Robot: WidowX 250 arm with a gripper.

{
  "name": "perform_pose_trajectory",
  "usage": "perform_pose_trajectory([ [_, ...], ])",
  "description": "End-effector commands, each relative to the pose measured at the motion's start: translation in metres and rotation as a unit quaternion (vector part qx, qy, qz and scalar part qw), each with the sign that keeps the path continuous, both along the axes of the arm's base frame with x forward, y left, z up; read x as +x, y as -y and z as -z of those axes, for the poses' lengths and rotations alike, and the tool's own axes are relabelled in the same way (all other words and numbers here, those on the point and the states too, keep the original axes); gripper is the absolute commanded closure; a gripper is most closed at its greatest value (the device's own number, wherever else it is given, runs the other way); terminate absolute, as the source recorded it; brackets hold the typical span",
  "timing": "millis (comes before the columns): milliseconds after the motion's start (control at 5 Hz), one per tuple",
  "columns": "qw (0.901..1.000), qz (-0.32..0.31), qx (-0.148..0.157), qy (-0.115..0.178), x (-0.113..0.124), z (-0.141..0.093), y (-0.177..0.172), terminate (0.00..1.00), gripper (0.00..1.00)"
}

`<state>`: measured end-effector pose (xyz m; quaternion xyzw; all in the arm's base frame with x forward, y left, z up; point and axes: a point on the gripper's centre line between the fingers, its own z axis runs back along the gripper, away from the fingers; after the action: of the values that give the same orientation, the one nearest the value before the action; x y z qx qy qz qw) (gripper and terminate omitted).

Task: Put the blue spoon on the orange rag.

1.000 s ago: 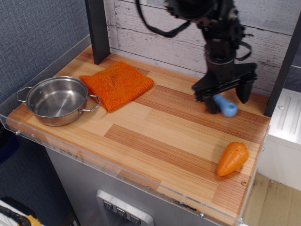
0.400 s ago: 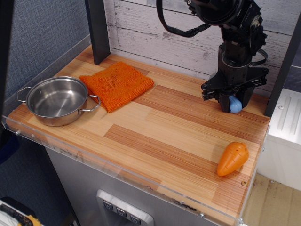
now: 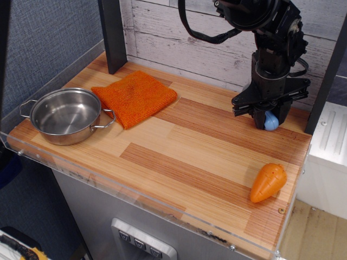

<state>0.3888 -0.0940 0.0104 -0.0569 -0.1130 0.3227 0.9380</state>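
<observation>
Gripper [image 3: 269, 114] clamping blue spoon [image 3: 270, 121] near table's back right corner, rounded end showing; orange rag [image 3: 134, 96] lying well apart, toward back left.

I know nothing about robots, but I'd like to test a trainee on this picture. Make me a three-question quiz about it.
1. True or false: the blue spoon already lies on the orange rag.
2. Which object lies nearest the table's front right corner?
A. the steel pot
B. the orange carrot
C. the orange rag
3. Fill in: the gripper is down around the ____.

Key:
1. False; the spoon is at the gripper by the back right, the rag is at the back left.
2. B
3. blue spoon
</observation>
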Motion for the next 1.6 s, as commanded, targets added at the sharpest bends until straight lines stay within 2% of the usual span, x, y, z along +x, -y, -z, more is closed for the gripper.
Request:
perform_pose_trajectory([
  [0,0.9967,-0.016,-0.005,0.079,0.001,-0.069,-0.015,0.0,1.0],
  [400,0.9921,-0.056,-0.007,0.112,-0.004,-0.109,-0.06,0.0,1.0],
  [800,0.987,-0.109,0.01,0.118,-0.016,-0.12,-0.125,0.0,1.0],
  [1400,0.9743,-0.208,0.031,0.081,-0.045,-0.092,-0.185,0.0,1.0],
])
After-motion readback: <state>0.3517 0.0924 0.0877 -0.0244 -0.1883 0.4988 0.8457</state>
